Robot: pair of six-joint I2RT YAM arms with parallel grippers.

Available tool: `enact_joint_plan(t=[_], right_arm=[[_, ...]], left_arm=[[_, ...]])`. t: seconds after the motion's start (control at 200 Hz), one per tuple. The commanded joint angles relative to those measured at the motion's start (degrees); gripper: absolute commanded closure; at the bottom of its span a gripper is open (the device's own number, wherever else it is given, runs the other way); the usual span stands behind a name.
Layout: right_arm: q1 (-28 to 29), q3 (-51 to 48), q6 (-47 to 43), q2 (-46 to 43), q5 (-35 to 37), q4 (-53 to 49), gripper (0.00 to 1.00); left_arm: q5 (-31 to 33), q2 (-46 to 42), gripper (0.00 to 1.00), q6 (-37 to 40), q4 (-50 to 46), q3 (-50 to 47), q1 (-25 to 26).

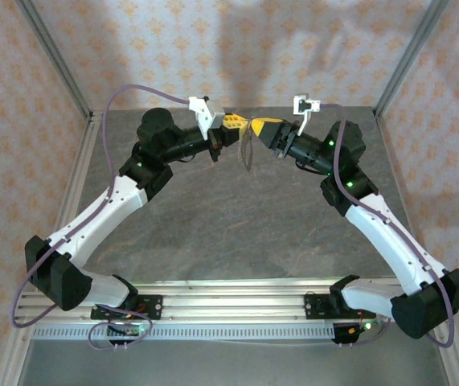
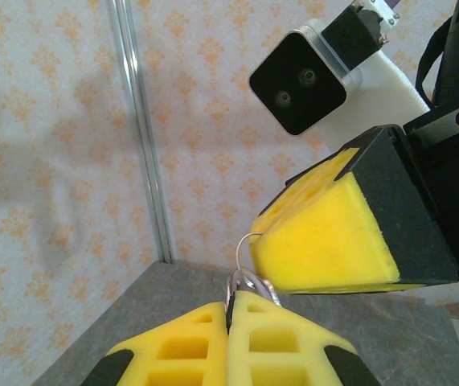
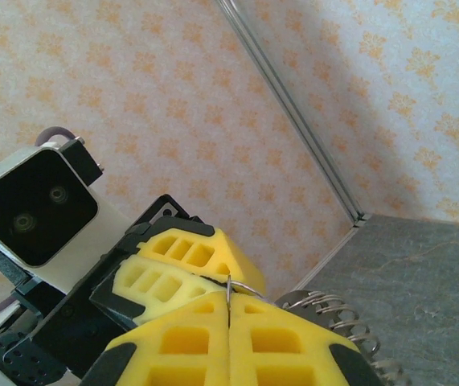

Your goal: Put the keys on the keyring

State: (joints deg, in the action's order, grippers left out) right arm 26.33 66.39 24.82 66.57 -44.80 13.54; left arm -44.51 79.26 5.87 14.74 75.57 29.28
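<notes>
My two grippers meet tip to tip above the back middle of the table. The left gripper (image 1: 241,123) (image 2: 231,304) is shut on a small silvery flat piece (image 2: 252,285) that looks like the key, its head mostly hidden by the pads. A thin wire arc of the keyring (image 2: 240,244) runs from it into the right gripper's yellow pads (image 2: 325,241). The right gripper (image 1: 255,125) (image 3: 228,304) is shut on that ring wire (image 3: 243,288). The ring's fringe of small dull pieces (image 3: 338,315) sticks out beside it. The keyring (image 1: 247,151) hangs below both tips.
The grey stone-look table (image 1: 237,217) lies under the arms, with patterned walls and metal frame posts (image 1: 56,60) at the back corners. A slotted aluminium rail (image 1: 229,305) carries the arm bases at the near edge.
</notes>
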Motion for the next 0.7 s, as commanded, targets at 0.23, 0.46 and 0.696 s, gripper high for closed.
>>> enact_joint_plan(t=[0.23, 0.46, 0.696], right_arm=[[0.6, 2.6, -1.7, 0.9, -1.0, 0.3, 1.0], [0.4, 2.5, -4.4, 0.9, 1.7, -3.7, 1.0], [-1.3, 0.7, -3.4, 2.7, 2.1, -3.6, 1.0]], left_arm=[[-0.4, -0.5, 1.0, 1.1, 1.3, 1.8, 0.8], [0.0, -1.0, 1.0, 1.2, 1.5, 1.6, 1.1], [0.0, -1.6, 1.0, 1.3, 2.0, 1.2, 1.2]])
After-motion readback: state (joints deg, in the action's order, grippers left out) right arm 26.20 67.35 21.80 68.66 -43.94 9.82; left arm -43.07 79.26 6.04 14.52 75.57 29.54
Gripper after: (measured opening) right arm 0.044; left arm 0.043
